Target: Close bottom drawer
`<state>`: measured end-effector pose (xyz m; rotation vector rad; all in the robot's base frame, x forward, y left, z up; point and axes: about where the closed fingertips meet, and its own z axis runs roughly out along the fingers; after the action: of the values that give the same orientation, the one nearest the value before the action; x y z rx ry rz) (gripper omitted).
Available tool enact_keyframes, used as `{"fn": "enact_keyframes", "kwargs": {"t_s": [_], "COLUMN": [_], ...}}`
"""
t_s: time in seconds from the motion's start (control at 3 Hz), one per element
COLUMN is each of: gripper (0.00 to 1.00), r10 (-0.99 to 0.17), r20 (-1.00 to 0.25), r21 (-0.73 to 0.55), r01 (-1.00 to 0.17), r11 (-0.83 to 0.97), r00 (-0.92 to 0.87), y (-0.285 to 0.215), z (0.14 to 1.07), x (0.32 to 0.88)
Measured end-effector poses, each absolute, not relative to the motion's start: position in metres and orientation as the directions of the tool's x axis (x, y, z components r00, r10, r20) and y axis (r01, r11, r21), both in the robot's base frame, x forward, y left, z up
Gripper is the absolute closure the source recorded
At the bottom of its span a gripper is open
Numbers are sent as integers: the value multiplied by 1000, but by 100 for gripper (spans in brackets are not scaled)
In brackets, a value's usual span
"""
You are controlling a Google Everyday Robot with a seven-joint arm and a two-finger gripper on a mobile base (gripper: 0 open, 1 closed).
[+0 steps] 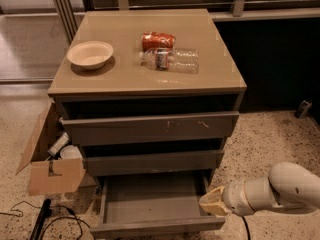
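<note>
Cardboard box [50, 171] sits at eight o'clock of the cabinet. At the cabinet's foot the bottom drawer [150, 204] stands pulled out, its front running left to right. The gripper [212, 202] hangs by its right wall, with the front edge at seven o'clock; it is shut. Closing likely needs a push toward twelve.

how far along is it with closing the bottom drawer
Done: nothing yet. The bottom drawer stands pulled well out, its tray open to view. In hand: the gripper is at the drawer's right side near the front corner; whether it touches, I cannot tell. Left: the whole push, until the front lines up with the drawer above.
</note>
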<state>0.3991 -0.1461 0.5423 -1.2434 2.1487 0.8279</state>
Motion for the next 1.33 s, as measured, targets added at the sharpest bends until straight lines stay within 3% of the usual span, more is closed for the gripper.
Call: {"fn": "enact_keyframes", "kwargs": {"t_s": [1.0,1.33], "gripper": [100,100], "r10": [-589,-577], "r20": [-567,-590], "r21": [357,362], "r01": [-816,-824], "r11": [454,436], "r00": [-576,-565], "y": [-154,-164], "z": [403,355], "x": [411,416]}}
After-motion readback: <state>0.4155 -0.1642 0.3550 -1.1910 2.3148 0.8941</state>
